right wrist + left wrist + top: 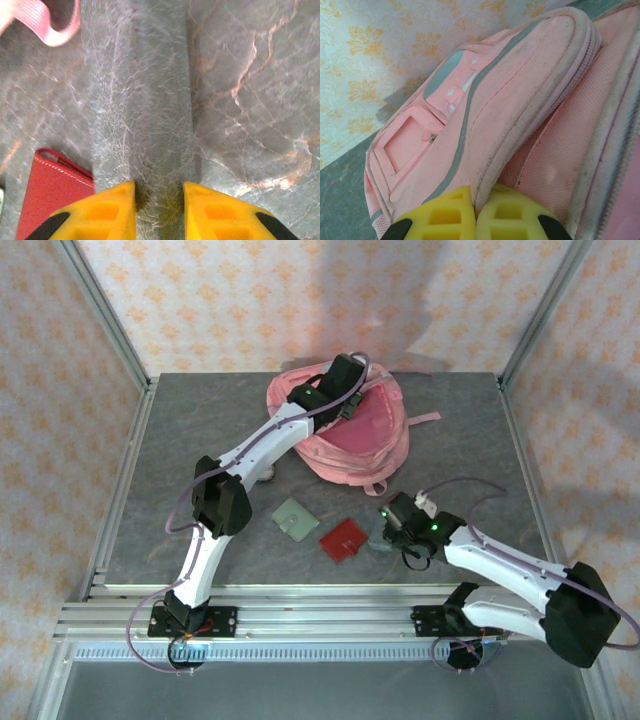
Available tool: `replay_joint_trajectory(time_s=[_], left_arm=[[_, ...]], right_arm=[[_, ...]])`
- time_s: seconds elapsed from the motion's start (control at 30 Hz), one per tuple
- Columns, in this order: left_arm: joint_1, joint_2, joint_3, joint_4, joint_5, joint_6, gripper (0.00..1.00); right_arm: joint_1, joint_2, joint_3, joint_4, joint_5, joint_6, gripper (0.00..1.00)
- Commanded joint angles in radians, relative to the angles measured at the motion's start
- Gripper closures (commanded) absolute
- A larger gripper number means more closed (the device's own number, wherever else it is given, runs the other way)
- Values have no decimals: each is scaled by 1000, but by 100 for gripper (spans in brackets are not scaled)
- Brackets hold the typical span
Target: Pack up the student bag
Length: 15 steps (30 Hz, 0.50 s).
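The student bag (352, 432), a large pink backpack, lies at the back middle of the table with its main compartment open. My left gripper (345, 390) reaches over it and is shut on the bag's opening rim. In the left wrist view its yellow fingers (445, 215) pinch the padded pink edge (530, 100), with the mesh lining to the right. My right gripper (397, 525) hovers low at the front right, open. Its orange fingertips (107, 210) stand over a scratched translucent grey strip (140, 100) lying on the table.
A pale green square item (296, 518) and a red wallet (343, 538) lie on the table in front of the bag. The wallet (50, 200) is just left of my right fingers, and a pink strap loop (55, 25) lies beyond. Metal frame posts line the table's sides.
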Motion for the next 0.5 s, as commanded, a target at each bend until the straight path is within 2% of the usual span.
replay_joint_trajectory(time_s=[0.0, 0.1, 0.27, 0.33, 0.37, 0.43, 0.47], left_arm=[[28, -71, 52, 86, -43, -34, 100], [32, -90, 15, 108, -42, -45, 100], [39, -100, -2, 117, -30, -67, 100], [42, -100, -1, 116, -24, -77, 100], [43, -101, -1, 112, -22, -80, 100], [43, -102, -1, 107, -19, -83, 100], [43, -102, -2, 105, -18, -83, 100]], right_arm=[[-7, -36, 68, -105, 134, -59, 75], [-45, -55, 167, -97, 165, -181, 75], [-114, 48, 331, -55, 147, -361, 75], [-128, 93, 376, -35, 126, -398, 71], [-135, 123, 401, -39, 105, -412, 63], [-135, 172, 427, -68, 96, -406, 34], [-135, 185, 420, -74, 89, -404, 26]])
